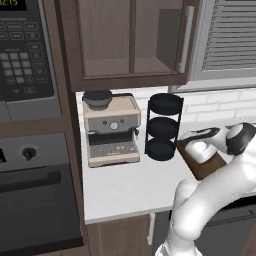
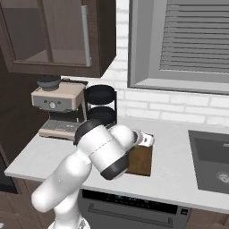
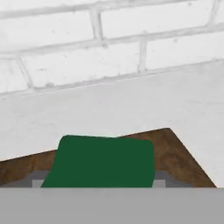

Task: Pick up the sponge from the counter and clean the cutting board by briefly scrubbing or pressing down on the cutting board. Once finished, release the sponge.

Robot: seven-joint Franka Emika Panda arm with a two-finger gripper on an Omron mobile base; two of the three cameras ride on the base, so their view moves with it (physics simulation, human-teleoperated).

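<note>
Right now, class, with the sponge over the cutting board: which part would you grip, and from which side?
Grip the sponge across its two opposite side walls, coming down from above. Its broad green top faces up and it sits flat and low over the board, so reaching under it looks unworkable; the sides are probably the only free parallel faces.

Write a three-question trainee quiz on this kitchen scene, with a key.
1. True or false: the sponge sits over the cutting board.
2. What stands between the coffee machine and the cutting board: A) black rack B) kettle C) toaster?
3. Fill in: the wall behind the counter is white ____.

Key: 1 true; 2 A; 3 brick.
</note>
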